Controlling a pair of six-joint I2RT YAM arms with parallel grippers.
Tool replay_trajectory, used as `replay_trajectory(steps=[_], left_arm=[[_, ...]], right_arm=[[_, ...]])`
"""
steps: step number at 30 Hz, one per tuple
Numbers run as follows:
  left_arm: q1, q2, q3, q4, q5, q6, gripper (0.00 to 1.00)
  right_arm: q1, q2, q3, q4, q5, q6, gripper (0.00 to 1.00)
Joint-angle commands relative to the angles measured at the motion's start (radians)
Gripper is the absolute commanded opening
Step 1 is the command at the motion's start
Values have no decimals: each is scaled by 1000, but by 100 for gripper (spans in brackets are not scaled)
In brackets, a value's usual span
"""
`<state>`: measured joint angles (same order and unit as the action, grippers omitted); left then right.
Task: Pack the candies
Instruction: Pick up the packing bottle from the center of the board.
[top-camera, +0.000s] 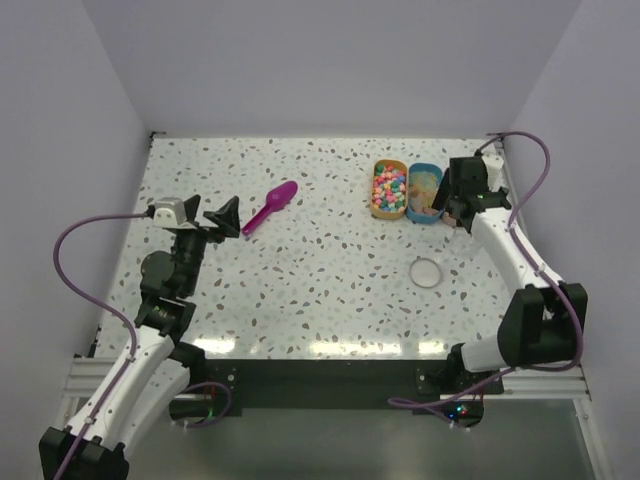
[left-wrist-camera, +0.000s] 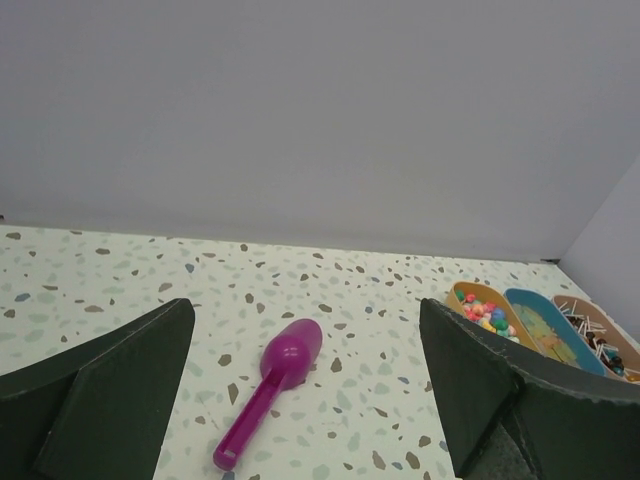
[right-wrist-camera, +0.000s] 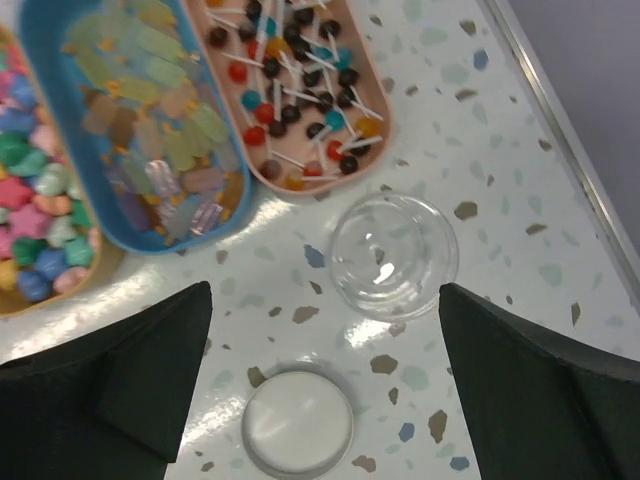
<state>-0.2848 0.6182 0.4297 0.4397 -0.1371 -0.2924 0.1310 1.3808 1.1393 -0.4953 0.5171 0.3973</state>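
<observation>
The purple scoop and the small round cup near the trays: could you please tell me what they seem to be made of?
Purple scoop: likely moulded plastic, opaque and glossy, with soft highlights on its bowl. Round cup: clear and shiny, the speckled table showing through it; probably plastic, though glass cannot be ruled out.

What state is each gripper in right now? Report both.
Left gripper: open, holding nothing; purple scoop lies ahead.
Right gripper: open, holding nothing; clear cup below.
</observation>
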Motion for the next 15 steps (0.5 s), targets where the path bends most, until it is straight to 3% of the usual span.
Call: replay_trajectory(steps=[1,4,7,15], left_arm=[[-13,-18,0,44,-2,24,100],[-16,-26,0,45,-2,29,100],[-22,-31,0,45,-1,36,100],[-28,-34,-2,47,1,38,100]], right_arm=[[-103,65,34,-117,51,141,98],[-212,121,10,-89,-60,167,92],[-255,155,-16,-31,-114,158,79],[-332,264,-53,38,-195,146,58]])
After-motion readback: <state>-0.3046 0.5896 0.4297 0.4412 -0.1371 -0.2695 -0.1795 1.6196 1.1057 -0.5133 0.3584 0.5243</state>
